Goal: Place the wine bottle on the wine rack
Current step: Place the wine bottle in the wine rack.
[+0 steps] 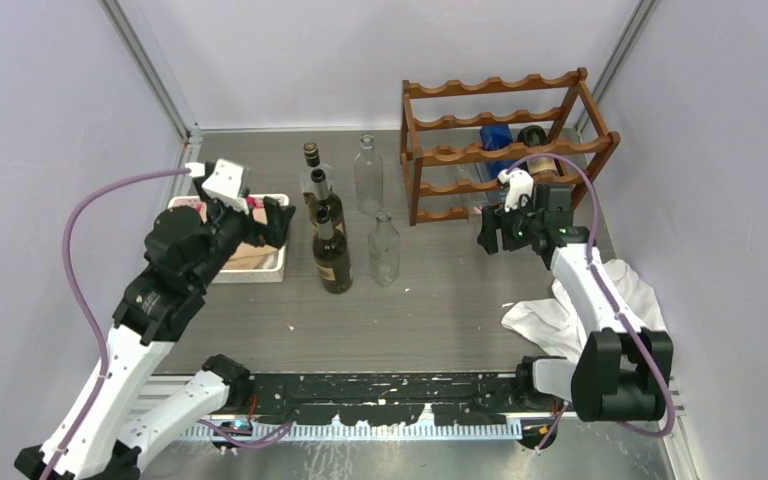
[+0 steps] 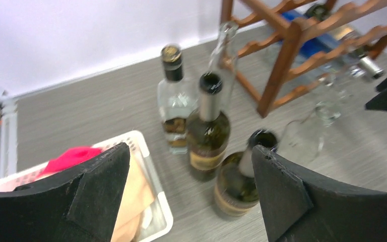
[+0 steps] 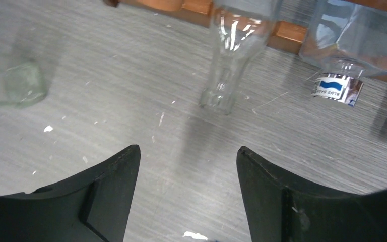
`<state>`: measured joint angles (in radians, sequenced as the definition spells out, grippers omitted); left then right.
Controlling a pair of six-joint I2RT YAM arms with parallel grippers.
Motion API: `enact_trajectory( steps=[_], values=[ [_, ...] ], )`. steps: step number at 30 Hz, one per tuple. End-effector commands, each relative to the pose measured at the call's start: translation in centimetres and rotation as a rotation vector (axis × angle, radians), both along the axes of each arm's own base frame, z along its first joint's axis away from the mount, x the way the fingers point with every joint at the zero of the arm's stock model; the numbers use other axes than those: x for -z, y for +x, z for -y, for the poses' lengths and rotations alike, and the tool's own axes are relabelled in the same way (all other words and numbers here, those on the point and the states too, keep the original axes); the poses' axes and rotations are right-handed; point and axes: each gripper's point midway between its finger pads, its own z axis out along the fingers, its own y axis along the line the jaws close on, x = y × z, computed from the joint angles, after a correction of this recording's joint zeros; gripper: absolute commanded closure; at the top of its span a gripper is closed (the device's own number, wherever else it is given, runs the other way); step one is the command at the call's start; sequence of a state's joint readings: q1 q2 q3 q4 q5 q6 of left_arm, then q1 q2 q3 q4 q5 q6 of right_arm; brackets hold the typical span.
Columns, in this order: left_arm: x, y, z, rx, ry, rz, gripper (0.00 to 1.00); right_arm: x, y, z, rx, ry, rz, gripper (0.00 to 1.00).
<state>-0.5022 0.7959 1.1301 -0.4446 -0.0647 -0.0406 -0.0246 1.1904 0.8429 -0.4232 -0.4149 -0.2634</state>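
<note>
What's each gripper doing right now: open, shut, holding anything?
Left gripper: open, jaws apart, holding nothing.
Right gripper: open, jaws apart, holding nothing.

Setting: robot lab cell | Evidence: plain panel walls (image 1: pixel 30 120), aluminium frame posts (image 1: pixel 150 65), scuffed grey table (image 1: pixel 440 300)

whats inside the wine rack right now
Several bottles lie in the rack: a blue one, a dark one, a clear one. Rails cover the rest, so no sure count.
</note>
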Motion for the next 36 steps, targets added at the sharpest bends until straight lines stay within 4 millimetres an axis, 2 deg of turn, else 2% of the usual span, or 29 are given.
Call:
enact_trajectory(
  steps=[1,4,8,14,17,21,25,33,36],
  values=[
    [1.7,1.4,-3.2,-0.176,0.015,0.041,0.1,-0.4,4.4,2.0,0.173,-0.056,0.083,0.27],
    [2.7,1.6,-4.5,-0.232,0.081,0.042,0.1,0.8,5.7,1.7,0.19,-0.024,0.044,0.33],
    [3.2,1.6,-4.8,-0.236,0.107,0.061,0.1,2.2,6.7,0.3,0.173,-0.02,0.018,0.37],
    [3.7,1.8,-4.6,-0.225,0.117,0.053,0.11,2.3,7.0,-0.9,0.157,0.002,0.067,0.37],
    [3.8,1.8,-4.3,-0.211,0.119,0.05,0.11,2.4,7.5,-0.3,0.198,-0.014,0.091,0.38],
    [3.9,1.8,-4.3,-0.207,0.119,0.055,0.11,3.0,7.8,0.2,0.228,-0.038,0.087,0.45],
    [3.9,1.8,-4.2,-0.204,0.121,0.055,0.12,3.7,7.6,0.4,0.23,-0.055,0.072,0.49],
    [3.9,1.8,-4.1,-0.198,0.123,0.06,0.12,4.3,7.2,0.3,0.228,-0.05,0.045,0.52],
    [4.0,1.8,-4.1,-0.199,0.124,0.062,0.12,4.5,7.0,0.2,0.233,-0.046,0.035,0.56]
  ],
)
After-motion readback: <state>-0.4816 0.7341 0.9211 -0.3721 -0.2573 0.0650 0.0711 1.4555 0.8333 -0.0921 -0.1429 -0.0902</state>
